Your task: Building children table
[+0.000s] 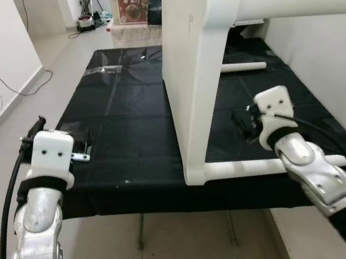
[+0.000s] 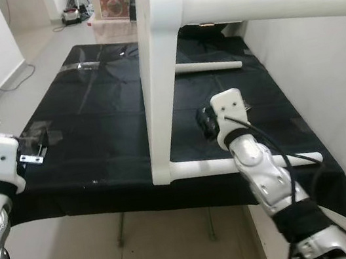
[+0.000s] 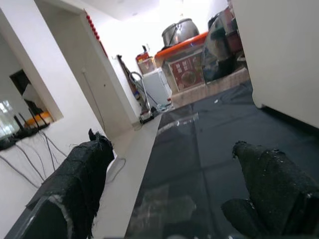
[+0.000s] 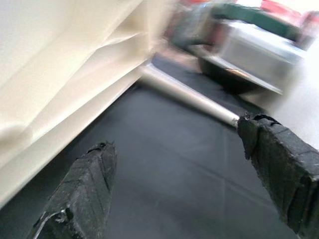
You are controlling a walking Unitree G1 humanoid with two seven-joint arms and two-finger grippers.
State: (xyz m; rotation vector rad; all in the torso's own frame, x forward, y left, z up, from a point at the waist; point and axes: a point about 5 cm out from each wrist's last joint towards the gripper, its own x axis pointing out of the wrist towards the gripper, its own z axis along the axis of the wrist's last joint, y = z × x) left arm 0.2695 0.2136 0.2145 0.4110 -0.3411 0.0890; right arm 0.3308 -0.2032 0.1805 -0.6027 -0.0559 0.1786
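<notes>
two spread-fingered hands, left hand (image 3: pixel 169 194) and right hand (image 4: pixel 179 184), flank the white plastic children's table (image 1: pixel 194 79) tipped sideways on the black-covered tabletop (image 1: pixel 123 111).

The two eye views look down from the robot's head onto the near edge of the black worktop (image 1: pixel 124 117), and both share the white table top (image 1: pixel 192 66) standing on its edge. The left wrist view sits low at the worktop's left edge, looking along it toward the far end. The right wrist view is very close to the white table top, facing the far edge.
</notes>
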